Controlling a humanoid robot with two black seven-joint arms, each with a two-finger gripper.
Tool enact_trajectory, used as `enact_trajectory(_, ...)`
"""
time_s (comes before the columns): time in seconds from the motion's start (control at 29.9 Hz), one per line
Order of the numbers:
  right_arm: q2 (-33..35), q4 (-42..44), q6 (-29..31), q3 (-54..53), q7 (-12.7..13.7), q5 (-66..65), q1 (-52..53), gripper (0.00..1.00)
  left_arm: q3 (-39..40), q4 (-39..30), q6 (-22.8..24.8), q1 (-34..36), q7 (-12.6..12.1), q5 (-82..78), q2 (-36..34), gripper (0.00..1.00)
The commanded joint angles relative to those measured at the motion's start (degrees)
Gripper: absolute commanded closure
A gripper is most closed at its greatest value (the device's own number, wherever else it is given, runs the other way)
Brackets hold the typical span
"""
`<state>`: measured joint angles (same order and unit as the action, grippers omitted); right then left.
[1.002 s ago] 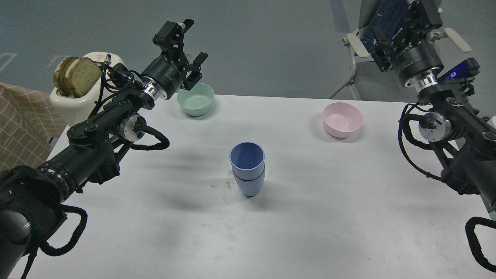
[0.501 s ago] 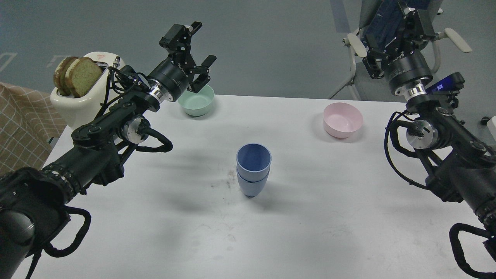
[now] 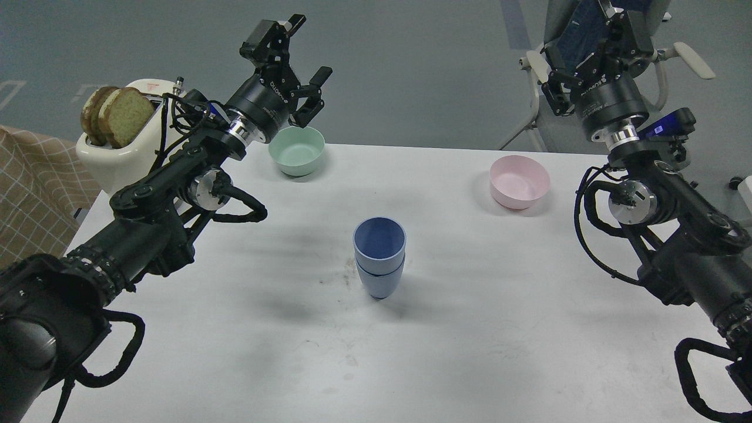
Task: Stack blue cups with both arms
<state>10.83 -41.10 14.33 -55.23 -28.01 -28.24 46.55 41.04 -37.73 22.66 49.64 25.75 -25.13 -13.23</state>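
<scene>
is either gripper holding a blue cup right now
No, the two blue cups stand nested on the table, with both arms raised clear.

Both arms are matte black, built of thick jointed segments with silver discs at the joints, a bright metal ring behind each wrist, and black ribbed cables looping alongside. The left gripper (image 3: 294,61) and right gripper (image 3: 593,56) carry pale lettering on cylindrical bodies
</scene>
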Motion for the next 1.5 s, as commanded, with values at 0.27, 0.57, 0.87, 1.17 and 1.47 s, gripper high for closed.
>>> enact_trajectory(0.27,-1.42,-1.78,0.35,-1.02,0.01,-0.15,-2.86,0.00,0.44,-1.47,-0.16,-1.12,-0.26,-0.18,-0.13,0.02)
enact_trajectory(0.57,-1.60,-4.07,0.35,-2.34,0.01,-0.15,-5.95,0.00,0.35,-1.38,-0.25,-1.38,-0.35,-0.27,0.14,0.02)
enact_trajectory(0.87,-1.86,-4.07,0.26,-2.34,0.01,-0.15,-5.86,0.00,0.35,-1.03,-0.25,-1.65,-0.35,-0.27,0.93,0.02)
enact_trajectory(1.17,-1.86,-3.99,0.18,-2.34,0.01,-0.23,-5.68,0.00,0.44,-1.12,-0.25,-2.18,-0.35,-0.27,1.02,0.02)
enact_trajectory(1.47,-1.86,-4.07,0.09,-2.16,0.01,-0.32,-5.42,0.00,0.53,-1.12,-0.25,-2.18,-0.35,-0.27,2.16,0.02)
